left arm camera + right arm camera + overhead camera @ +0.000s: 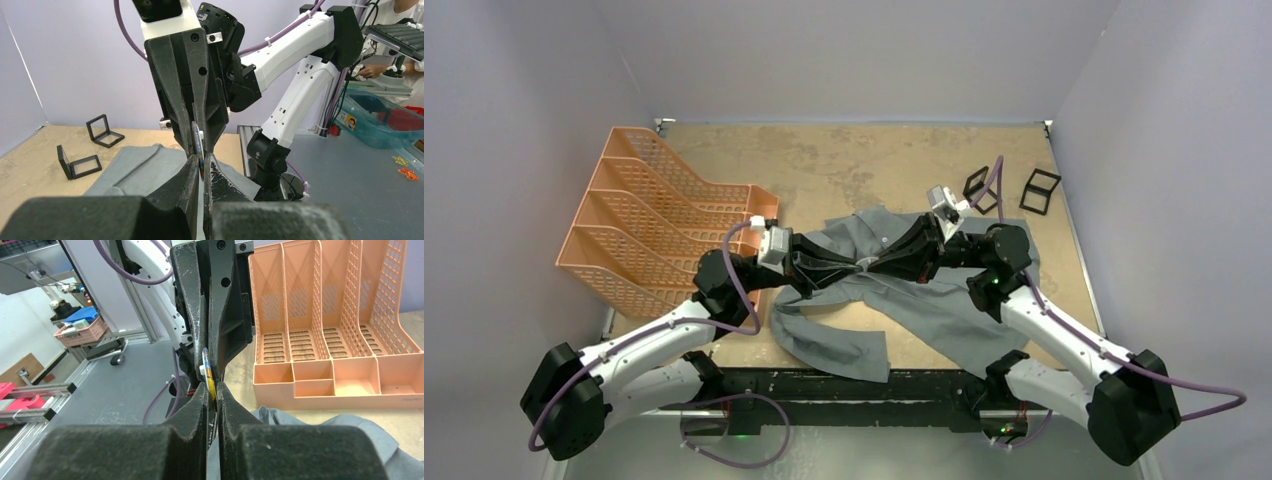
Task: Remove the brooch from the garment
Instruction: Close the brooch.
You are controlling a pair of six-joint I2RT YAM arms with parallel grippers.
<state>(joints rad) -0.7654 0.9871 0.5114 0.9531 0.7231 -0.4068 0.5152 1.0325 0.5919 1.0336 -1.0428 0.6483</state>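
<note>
Top view, table centre: garment (924, 300) lies spread and rumpled. Over its middle, left gripper (202, 164) and right gripper (212, 390) meet tip to tip. Both pincers are narrow, clamped on the edge-on brooch (207, 367). Cannot tell if it is still pinned. Orange file rack (639, 225) sits at 9 o'clock of the garment.

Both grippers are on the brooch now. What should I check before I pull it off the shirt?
1. The left gripper is shut on the brooch: ok.
2. The right gripper is shut on the same brooch from the opposite side: ok.
3. Pin freed from the garment: cannot tell, hidden by the grippers.
4. No cloth pinched along with the brooch: cannot tell.
5. The orange file rack and black frames are away from the grippers: ok.
</note>
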